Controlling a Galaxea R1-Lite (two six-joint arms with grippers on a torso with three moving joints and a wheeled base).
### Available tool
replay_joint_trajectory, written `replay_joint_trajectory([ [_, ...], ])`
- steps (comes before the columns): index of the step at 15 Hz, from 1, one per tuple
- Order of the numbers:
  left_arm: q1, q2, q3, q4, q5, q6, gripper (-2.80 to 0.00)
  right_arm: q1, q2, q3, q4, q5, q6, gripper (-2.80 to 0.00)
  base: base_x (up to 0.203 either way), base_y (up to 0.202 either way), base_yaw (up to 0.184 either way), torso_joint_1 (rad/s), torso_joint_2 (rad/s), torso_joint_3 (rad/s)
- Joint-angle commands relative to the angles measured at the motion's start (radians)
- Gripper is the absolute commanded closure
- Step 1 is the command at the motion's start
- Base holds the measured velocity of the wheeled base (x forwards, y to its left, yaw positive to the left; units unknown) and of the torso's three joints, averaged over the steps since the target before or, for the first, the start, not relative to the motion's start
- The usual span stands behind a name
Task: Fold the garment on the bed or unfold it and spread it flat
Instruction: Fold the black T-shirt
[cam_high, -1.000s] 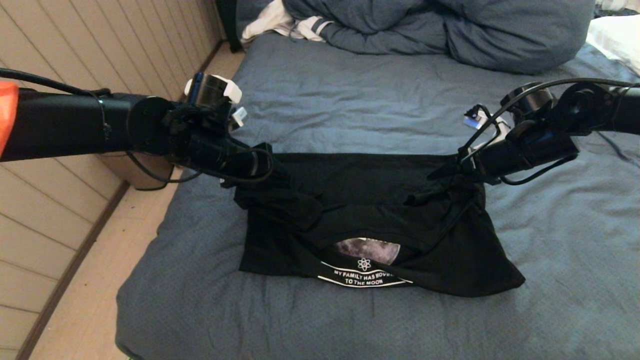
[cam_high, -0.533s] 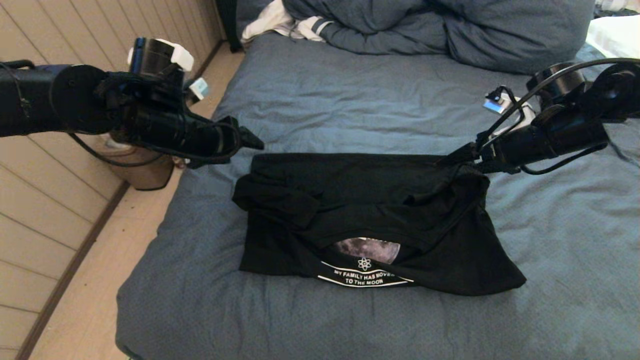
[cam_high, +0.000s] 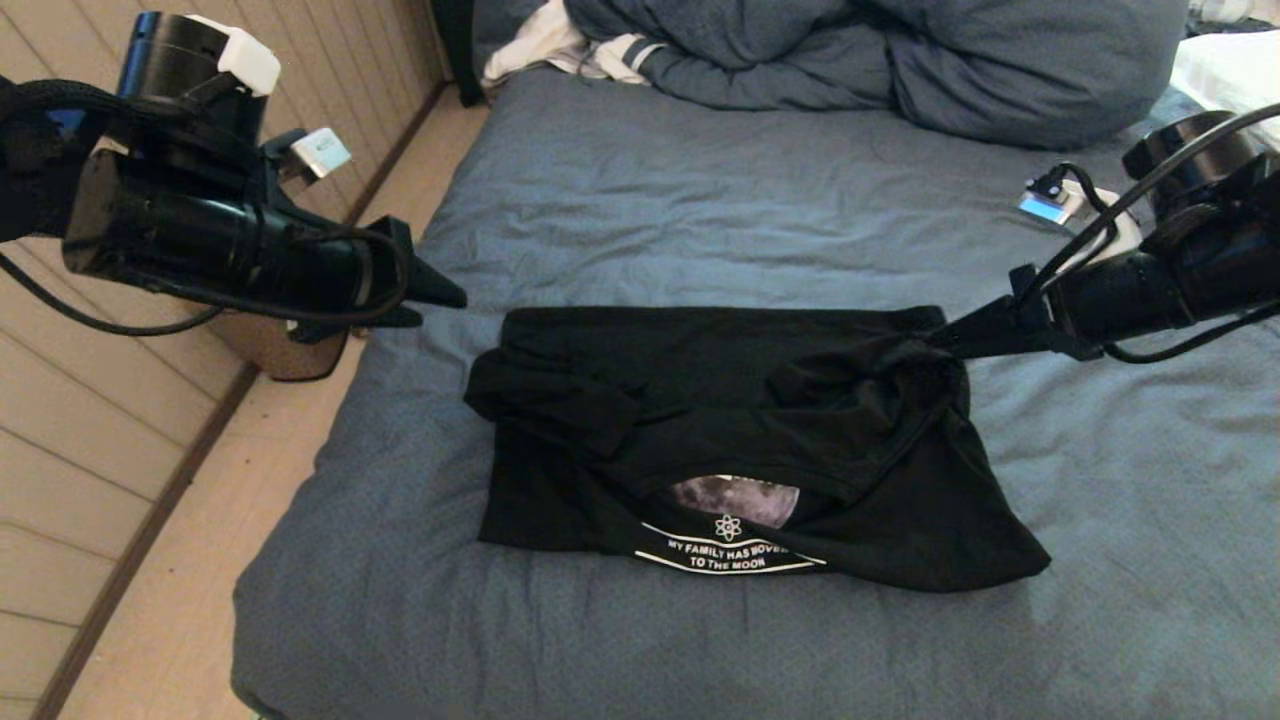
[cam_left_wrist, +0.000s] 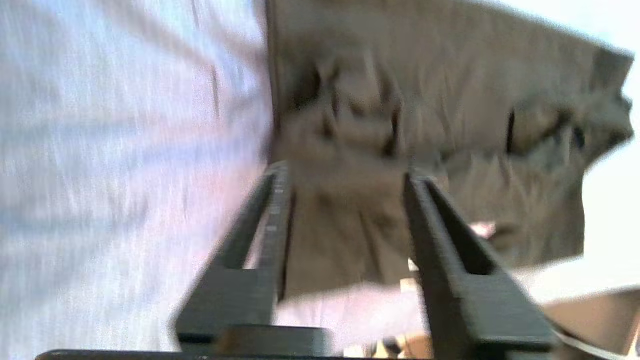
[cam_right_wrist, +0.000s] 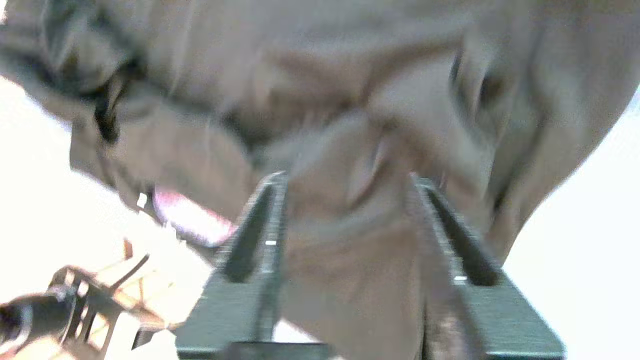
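Note:
The garment (cam_high: 720, 400), a black T-shirt, lies roughly folded in the middle of the bed (cam_high: 700, 200), with part of its moon print (cam_high: 735, 500) and white lettering showing near the front. My left gripper (cam_high: 440, 297) hangs open off the bed's left edge, apart from the shirt. Its wrist view shows the left gripper (cam_left_wrist: 345, 170) empty, the garment (cam_left_wrist: 450, 100) beyond it. My right gripper (cam_high: 935, 340) sits at the shirt's far right corner, where the cloth is bunched. In its wrist view the right gripper (cam_right_wrist: 345, 177) has its jaws apart, with the garment (cam_right_wrist: 300, 75) filling the gap.
A bunched blue-grey duvet (cam_high: 900, 70) and a white striped cloth (cam_high: 560, 45) lie at the head of the bed, a white pillow (cam_high: 1230, 75) at far right. Left of the bed are bare floor (cam_high: 200, 600), a brown bin (cam_high: 280, 350) and a panelled wall (cam_high: 100, 450).
Both arms drew outward from the shirt's far corners. The left gripper rose off to the left. The right gripper slid right, and the cloth by it bunched up.

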Motion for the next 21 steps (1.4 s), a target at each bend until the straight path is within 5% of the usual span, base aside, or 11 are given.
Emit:
replay_joint_trajectory([
  [1, -0.024, -0.073, 0.053, 0.007, 0.002, -0.003, 0.0, -0.038, -0.07, 0.067, 0.001, 0.005, -0.012, 0.0, 0.0, 0.0, 0.0, 0.0, 0.0, 0.0],
  [6, -0.132, -0.135, 0.204, 0.0, 0.009, -0.008, 0.0, -0.066, -0.113, 0.202, 0.004, 0.013, -0.033, 0.0, 0.0, 0.0, 0.0, 0.0, 0.0, 0.0],
  [13, -0.28, 0.022, 0.239, -0.081, 0.011, -0.025, 0.0, 0.159, -0.077, 0.307, 0.002, -0.009, -0.016, 0.0, 0.0, 0.0, 0.0, 0.0, 0.0, 0.0],
  [16, -0.32, 0.103, 0.175, -0.127, 0.042, -0.024, 0.0, 0.262, -0.026, 0.256, 0.002, -0.1, -0.013, 0.0, 0.0, 0.0, 0.0, 0.0, 0.0, 0.0],
  [17, -0.329, 0.123, 0.162, -0.13, 0.065, -0.025, 0.0, 0.293, -0.019, 0.246, 0.002, -0.146, -0.006, -2.8, 0.0, 0.0, 0.0, 0.0, 0.0, 0.0],
  [18, -0.337, 0.133, 0.162, -0.13, 0.077, -0.025, 0.0, 0.316, -0.014, 0.238, 0.001, -0.199, 0.004, -2.8, 0.0, 0.0, 0.0, 0.0, 0.0, 0.0],
  [19, -0.337, 0.136, 0.167, -0.131, 0.08, -0.024, -2.8, 0.324, -0.001, 0.218, 0.001, -0.221, 0.01, -2.8, 0.0, 0.0, 0.0, 0.0, 0.0, 0.0],
  [21, -0.337, 0.148, 0.157, -0.131, 0.095, -0.024, -2.8, 0.326, 0.011, 0.195, 0.005, -0.224, 0.033, -2.8, 0.0, 0.0, 0.0, 0.0, 0.0, 0.0],
])
